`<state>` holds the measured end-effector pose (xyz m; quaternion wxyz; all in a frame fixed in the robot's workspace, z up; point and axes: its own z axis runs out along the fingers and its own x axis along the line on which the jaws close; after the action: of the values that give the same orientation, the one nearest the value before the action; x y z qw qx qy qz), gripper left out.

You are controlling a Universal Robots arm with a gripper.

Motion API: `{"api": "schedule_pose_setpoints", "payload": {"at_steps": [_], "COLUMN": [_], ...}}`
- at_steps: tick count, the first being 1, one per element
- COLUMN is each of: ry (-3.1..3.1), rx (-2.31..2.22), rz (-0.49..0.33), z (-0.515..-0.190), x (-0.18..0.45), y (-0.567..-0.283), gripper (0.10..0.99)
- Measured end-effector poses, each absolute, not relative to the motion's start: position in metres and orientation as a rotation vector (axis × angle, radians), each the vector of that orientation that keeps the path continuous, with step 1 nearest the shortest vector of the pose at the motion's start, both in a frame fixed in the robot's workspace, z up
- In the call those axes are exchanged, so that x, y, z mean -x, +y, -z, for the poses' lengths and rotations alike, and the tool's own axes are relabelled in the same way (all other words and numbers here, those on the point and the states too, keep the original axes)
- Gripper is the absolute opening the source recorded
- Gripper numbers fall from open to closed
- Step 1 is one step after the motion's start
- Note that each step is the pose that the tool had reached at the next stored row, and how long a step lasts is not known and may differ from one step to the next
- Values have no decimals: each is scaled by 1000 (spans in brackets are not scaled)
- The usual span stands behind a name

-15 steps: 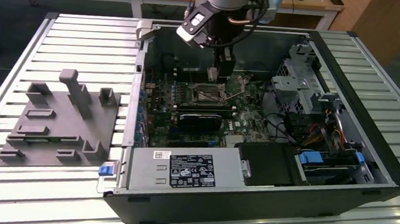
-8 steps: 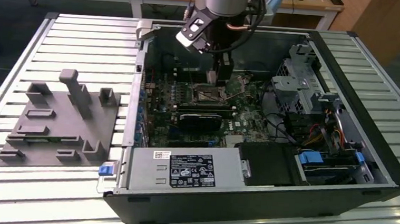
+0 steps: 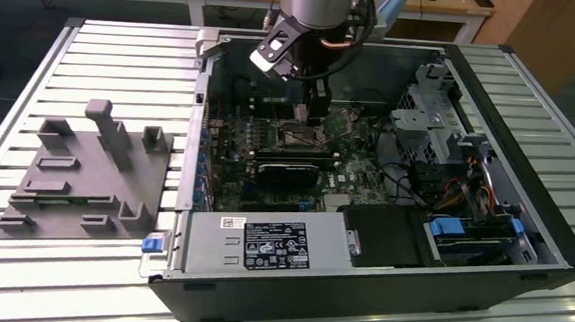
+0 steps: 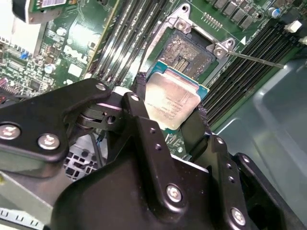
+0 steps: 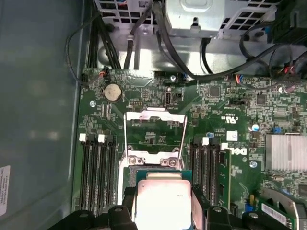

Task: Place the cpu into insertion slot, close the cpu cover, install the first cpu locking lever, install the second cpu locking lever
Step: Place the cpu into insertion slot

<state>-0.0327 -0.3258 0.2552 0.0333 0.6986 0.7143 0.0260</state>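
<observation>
- The gripper has its jaws clamped on the cpu; in the second wrist view one black finger presses one edge of the chip and the other finger presses the opposite edge, so the chip sits squarely between them with its pale metal top facing outward
- In the first wrist view the cpu shows between the two finger tips, its green border visible around the silvery lid
- The insertion slot lies open on the motherboard with its contact field bare; the cpu is not seated in it, and in the second wrist view the chip overlaps only the near edge of the slot
- The cpu cover is swung open; in the first wrist view its thin frame and empty window lie on the far side of the slot from the chip
- A locking lever shows as a thin metal rod running out from one corner of the slot, across the memory slots
- In the exterior view the arm reaches down into the open computer case, which lies on a slatted table; a grey fixture stands on the table at the exterior view's left, well apart from the gripper
</observation>
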Motion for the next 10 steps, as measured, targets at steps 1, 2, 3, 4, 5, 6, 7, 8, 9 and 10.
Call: {"api": "schedule_pose_setpoints", "payload": {"at_steps": [1, 2, 3, 4, 5, 6, 7, 8, 9, 10], "ry": [2198, 2197, 2197, 2197, 2197, 2197, 2197, 2197, 2198, 2199], "rx": [-2149, -2150, -2149, -2149, -2149, -2149, -2149, -2149, -2148, -2148], "rz": [-80, -80, -80, -80, -80, -79, -79, -79, -79, -79], "z": [-254, -252, -251, -249, -248, -246, -244, -242, -241, -239], "x": [34, 34, 35, 36, 36, 37, 37, 38, 38, 38], "y": [-325, -324, -323, -323, -322, -321, -321, -320, -320, -320], "gripper": [541, 541, 541, 541, 541, 541, 541, 541, 541, 541]}}
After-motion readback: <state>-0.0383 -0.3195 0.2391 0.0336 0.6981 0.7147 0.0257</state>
